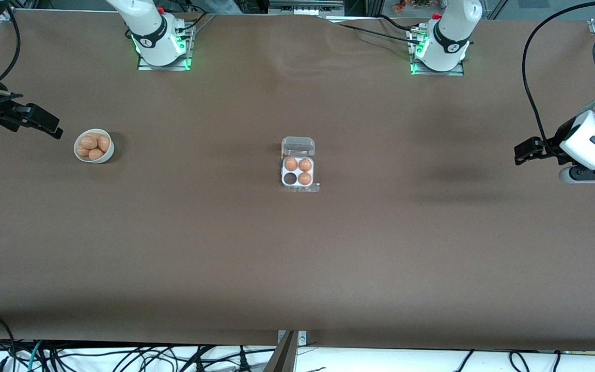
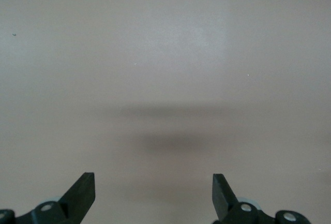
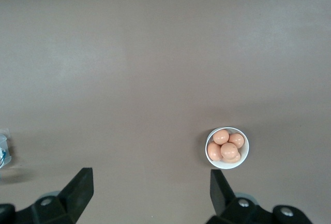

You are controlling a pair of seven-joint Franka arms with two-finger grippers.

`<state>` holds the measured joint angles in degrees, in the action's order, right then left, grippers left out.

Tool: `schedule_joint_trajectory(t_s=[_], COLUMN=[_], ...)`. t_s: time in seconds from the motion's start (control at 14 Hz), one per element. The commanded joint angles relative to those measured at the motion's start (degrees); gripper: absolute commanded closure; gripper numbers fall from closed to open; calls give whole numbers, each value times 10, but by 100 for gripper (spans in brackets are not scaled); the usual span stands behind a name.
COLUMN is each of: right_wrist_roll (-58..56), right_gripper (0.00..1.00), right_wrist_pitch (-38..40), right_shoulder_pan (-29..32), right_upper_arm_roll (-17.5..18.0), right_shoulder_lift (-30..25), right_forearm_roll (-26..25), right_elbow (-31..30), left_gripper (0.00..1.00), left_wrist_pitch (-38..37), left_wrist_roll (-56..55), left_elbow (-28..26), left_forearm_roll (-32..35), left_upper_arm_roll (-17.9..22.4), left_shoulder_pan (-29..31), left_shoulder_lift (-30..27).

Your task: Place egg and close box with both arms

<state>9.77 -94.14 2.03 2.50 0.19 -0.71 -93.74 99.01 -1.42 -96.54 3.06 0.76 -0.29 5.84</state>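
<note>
Seen from a high front camera over a brown cloth-covered table (image 1: 297,268).

At the frame's edge by the right arm's end, at mid-upper height: right gripper (image 1: 55,129), black, two-fingered, hanging over bare table. Fingers spread wide and empty, as the right wrist view confirms (image 3: 151,180).

Just beside it, toward the frame's centre and slightly lower: small round white bowl (image 1: 76,150) holding a heap of smooth orange-brown eggs (image 1: 93,145), about four, touching one another. In the right wrist view, bowl (image 3: 246,157) off to one side, close by one fingertip (image 3: 220,182) rather than between the two. Long axes of the eggs pointing various ways in the pile; topmost egg's direction hard to judge.

At the frame's centre: small square four-cell egg box (image 1: 283,173), white tray with clear hinged plastic lid (image 1: 298,146) lying flat open just above the tray in the picture. Three cells filled with eggs (image 1: 305,165). One cell empty and dark (image 1: 291,179): the one lower in the frame, toward the right arm's end.

At the frame's edge by the left arm's end, mid-height: left gripper (image 1: 522,154), black, over bare table, well apart from box and bowl. Fingers parted wide with nothing between them in the left wrist view (image 2: 153,182). Waiting, by the look of it.

Likely first move: right gripper, much the closer to the bowl, shifting sideways to centre over one egg before descending.
</note>
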Motion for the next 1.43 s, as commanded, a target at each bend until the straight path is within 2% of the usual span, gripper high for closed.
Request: schedule_joint_trajectory(t_s=[0.0,1.36], right_wrist_roll=[-9,-12], right_gripper=[0,0], right_wrist_pitch=[5,5], right_shoulder_pan=[5,5], right_upper_arm_roll=[1,1], right_shoulder_lift=[-5,-5], right_forearm_roll=[4,4], right_elbow=[0,0], left_gripper=[0,0], left_wrist_pitch=[-7,-7], left_wrist_roll=[11,11], left_elbow=[16,35], left_forearm_roll=[-13,-12], left_upper_arm_roll=[1,1], left_shoulder_pan=[-1,4], left_shoulder_lift=[7,11])
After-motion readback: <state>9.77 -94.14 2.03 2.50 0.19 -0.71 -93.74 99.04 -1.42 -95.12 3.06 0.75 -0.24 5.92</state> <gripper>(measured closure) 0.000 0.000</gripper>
